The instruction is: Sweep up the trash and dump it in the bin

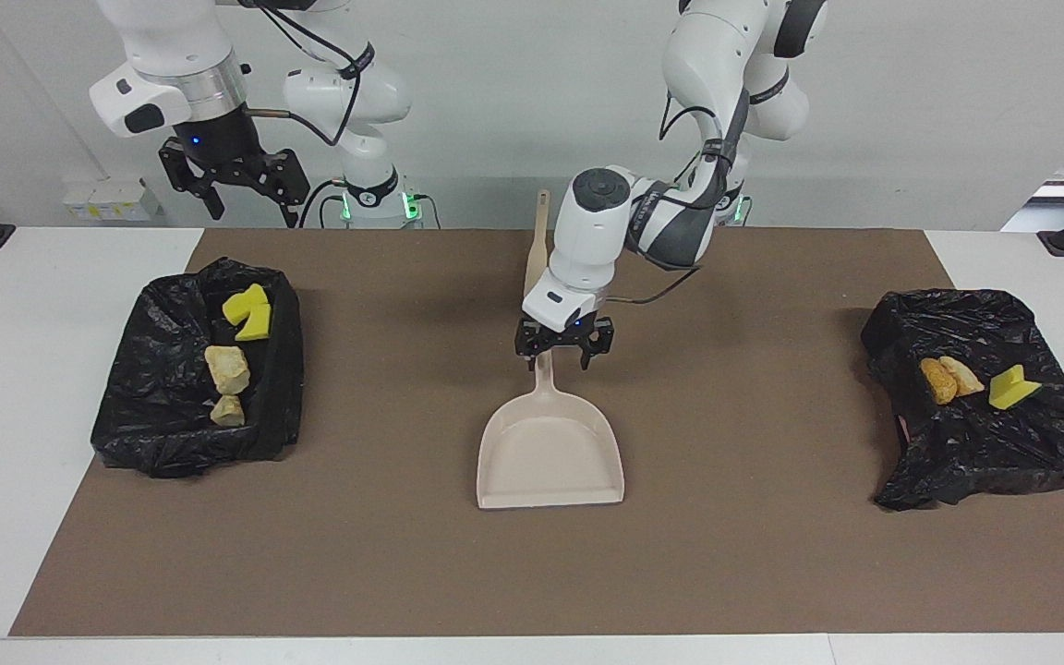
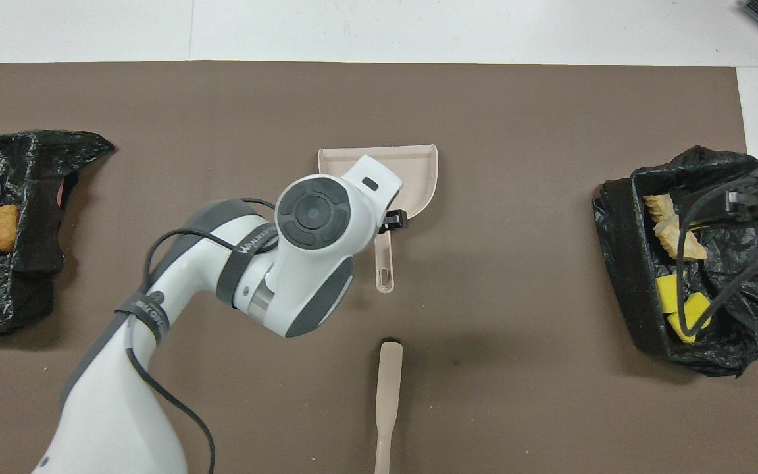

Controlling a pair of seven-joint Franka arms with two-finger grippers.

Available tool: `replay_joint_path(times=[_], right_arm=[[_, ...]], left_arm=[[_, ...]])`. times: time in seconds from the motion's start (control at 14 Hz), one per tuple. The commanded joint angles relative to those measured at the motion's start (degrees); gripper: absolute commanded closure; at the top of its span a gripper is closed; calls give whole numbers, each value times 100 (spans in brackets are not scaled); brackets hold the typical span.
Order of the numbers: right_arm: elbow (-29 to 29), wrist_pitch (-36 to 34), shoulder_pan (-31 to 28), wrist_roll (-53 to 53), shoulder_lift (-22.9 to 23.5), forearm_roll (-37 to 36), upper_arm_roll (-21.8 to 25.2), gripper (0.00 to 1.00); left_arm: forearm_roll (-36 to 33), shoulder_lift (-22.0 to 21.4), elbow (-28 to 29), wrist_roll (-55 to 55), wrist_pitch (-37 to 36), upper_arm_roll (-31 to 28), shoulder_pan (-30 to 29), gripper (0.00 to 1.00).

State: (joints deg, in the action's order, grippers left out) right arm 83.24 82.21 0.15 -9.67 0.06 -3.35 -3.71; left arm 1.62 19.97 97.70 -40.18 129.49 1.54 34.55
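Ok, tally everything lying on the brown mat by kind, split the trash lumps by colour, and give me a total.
Bright yellow sponge pieces: 3
Rough rock-like chunks, beige or orange-brown: 4
Bins lined with black plastic bags: 2
Beige plastic dustpan: 1
Beige-handled brush: 1
Total: 11

Dustpan (image 1: pixel 550 453) and brush (image 2: pixel 387 401) obstruct mid-mat (image 1: pixel 772 573).

Both arms have glossy white shells with dark grey joint bands, loose black cables, black pincers and small blue lights.
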Motion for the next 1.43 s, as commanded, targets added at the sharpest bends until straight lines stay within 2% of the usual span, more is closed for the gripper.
replay_joint_path(times=[0.0,0.14,0.57,1.07,1.36], right_arm=[[122,-65,55,132,-111,141,46,0],[149,-65,134,123,-120,246,55,0],[149,14,117,132,-111,343,55,0],[131,49,81,70,-102,378,64,0],[131,49,64,71,-94,379,64,0]], left_arm=[[14,-151,-172,194,-187,31,-570,0],[23,-230,-242,684,-371,40,-1010,0],[84,-406,-690,2503,-1653,110,-2284,0],[84,-1083,-664,4455,-2559,13,-3286,0],[76,-1408,-594,4598,-2911,-30,-3358,0]])
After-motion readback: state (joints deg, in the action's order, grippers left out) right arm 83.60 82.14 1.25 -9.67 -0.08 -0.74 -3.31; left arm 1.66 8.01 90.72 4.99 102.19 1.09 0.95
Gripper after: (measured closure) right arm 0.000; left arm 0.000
